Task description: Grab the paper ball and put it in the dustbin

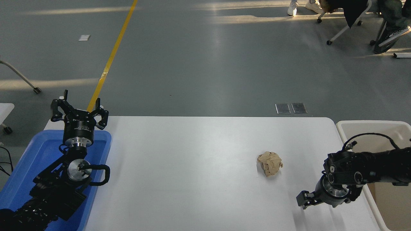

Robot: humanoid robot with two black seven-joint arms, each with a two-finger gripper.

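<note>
The tan-brown crumpled paper ball (269,163) lies on the white table (192,166), right of the middle. My right gripper (304,199) hangs low over the table's front right, a little to the right of the ball and nearer to me, not touching it. Its arm reaches in from the right edge across the dustbin (341,129), a cream-white bin standing against the table's right side. My left gripper (82,102) is open and empty, parked roughly level over the far end of the blue tray at the lower left.
A shallow blue tray (19,179) sits at the table's left edge under the left arm. Beyond the table is grey floor with a yellow line (112,54). A person's shoes (292,9) and wheeled chairs (343,29) are at the far top right.
</note>
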